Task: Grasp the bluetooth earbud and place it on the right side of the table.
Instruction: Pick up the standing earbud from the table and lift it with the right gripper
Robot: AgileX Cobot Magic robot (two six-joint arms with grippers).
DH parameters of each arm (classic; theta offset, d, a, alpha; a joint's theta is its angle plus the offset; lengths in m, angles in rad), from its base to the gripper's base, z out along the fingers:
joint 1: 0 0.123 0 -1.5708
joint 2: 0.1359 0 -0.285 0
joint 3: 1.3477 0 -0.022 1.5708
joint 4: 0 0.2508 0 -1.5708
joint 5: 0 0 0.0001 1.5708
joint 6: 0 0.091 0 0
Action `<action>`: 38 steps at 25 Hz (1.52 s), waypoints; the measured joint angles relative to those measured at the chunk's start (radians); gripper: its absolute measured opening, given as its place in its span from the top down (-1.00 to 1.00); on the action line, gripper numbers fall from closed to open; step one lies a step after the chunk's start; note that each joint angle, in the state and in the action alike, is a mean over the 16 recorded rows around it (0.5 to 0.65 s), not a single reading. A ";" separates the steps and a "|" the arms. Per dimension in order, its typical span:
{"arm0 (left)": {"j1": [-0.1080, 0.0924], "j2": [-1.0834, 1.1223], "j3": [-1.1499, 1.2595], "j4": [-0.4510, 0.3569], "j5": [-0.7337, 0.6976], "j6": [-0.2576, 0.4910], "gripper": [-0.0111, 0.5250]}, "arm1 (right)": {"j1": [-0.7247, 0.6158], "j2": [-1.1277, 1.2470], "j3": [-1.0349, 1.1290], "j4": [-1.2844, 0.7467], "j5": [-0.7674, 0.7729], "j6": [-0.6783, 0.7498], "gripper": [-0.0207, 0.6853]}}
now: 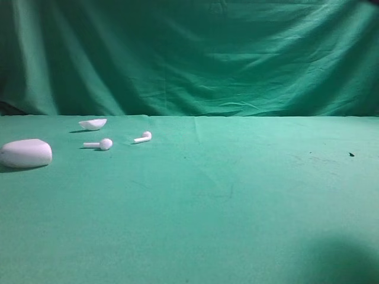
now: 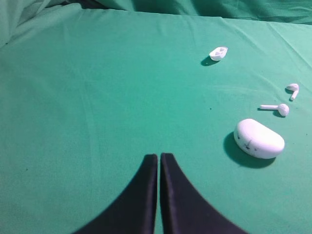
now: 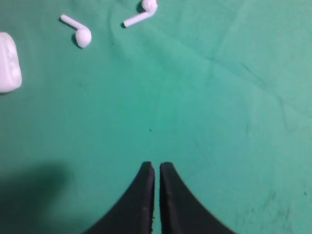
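Far ahead and left of the closed, empty right gripper [image 3: 157, 168], the bluetooth earbud [image 3: 141, 13] lies on the table [image 3: 204, 107].

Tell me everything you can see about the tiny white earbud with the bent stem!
The earbud is tiny, white and shiny, like smooth plastic. It has a small oval head and a short stem. It lies flat on the green table, on the left side, touching only the cloth. Another earbud lies just left of it, apart. No claw holds it.
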 joint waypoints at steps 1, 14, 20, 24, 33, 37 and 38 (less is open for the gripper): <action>0.000 0.000 0.000 0.000 0.000 0.000 0.96 | 0.016 0.049 -0.055 -0.005 0.016 0.007 0.92; 0.000 0.000 0.000 0.000 0.000 0.000 0.96 | 0.089 0.508 -0.562 -0.065 0.103 0.090 0.21; 0.000 0.000 0.000 0.000 0.000 0.000 0.96 | 0.089 0.610 -0.643 -0.089 0.069 0.139 -0.11; 0.000 0.000 0.000 0.000 0.000 0.000 0.96 | 0.089 0.651 -0.666 -0.110 0.035 0.168 -0.16; 0.000 0.000 0.000 0.000 0.000 0.000 0.96 | 0.089 0.694 -0.678 -0.152 -0.026 0.201 -0.16; 0.000 0.000 0.000 0.000 0.000 0.000 0.96 | 0.089 0.702 -0.681 -0.161 -0.032 0.203 -0.03; 0.000 0.000 0.000 0.000 0.000 0.000 0.96 | 0.089 0.704 -0.681 -0.162 -0.031 0.203 0.02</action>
